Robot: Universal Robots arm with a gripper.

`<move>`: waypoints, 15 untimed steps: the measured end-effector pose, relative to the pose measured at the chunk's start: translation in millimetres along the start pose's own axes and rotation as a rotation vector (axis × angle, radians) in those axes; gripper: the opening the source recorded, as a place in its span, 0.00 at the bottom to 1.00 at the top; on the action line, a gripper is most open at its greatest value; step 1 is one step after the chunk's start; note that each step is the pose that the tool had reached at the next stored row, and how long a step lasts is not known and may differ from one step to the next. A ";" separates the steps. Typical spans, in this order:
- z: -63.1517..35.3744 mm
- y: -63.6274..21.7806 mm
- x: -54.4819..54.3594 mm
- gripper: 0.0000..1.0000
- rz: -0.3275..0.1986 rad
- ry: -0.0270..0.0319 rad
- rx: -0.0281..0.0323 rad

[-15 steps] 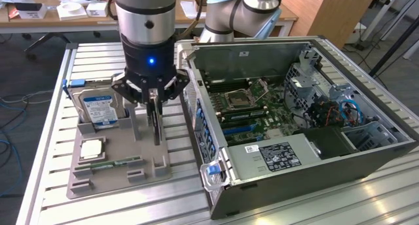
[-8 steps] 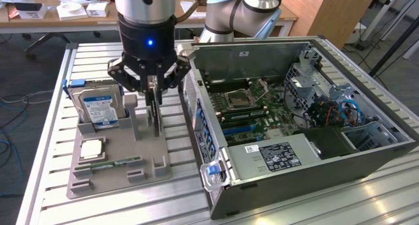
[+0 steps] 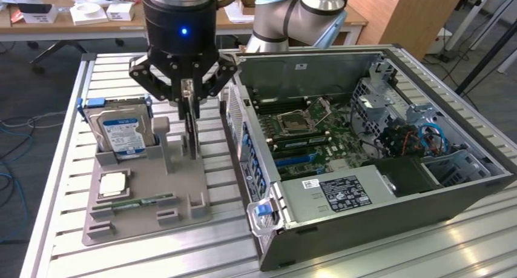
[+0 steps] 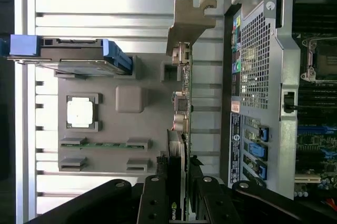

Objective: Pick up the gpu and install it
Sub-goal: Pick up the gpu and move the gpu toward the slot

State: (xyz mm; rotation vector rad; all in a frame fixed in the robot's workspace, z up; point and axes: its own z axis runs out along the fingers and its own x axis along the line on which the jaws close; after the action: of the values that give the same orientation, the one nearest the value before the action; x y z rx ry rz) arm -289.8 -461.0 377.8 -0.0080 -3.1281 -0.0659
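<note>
The tool (image 3: 189, 99), jaws partly closed, grips the upper edge of the gpu (image 4: 184, 98), which stands edge-on directly beneath it at the grey holder (image 3: 137, 166); likely light and stiff but fragile, so best pinched along bare edges.

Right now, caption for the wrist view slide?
Pincer gripping the gpu edge-on over the grey fixture tray, hard drive docked, open computer case alongside.

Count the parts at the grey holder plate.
4: boxy silver hard drive at one end; square silver processor chip beside it; narrow green memory stick past the chip; thin black gpu card upright nearest the open computer case, in the hand.
</note>
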 end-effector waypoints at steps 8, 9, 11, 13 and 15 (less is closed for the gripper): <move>-27.8 1.2 -0.5 0.26 0.000 0.0000 0.0001; -31.0 1.3 -0.6 0.26 0.000 0.0000 0.0001; -44.9 1.9 -0.7 0.26 0.000 0.0000 0.0001; -50.3 2.1 -0.7 0.26 0.000 0.0001 0.0001; -53.6 2.3 -0.7 0.26 0.000 -0.0001 -0.0001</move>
State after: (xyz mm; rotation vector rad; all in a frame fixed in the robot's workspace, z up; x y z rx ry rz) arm -288.4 -461.0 431.4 -0.0081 -3.1281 -0.0661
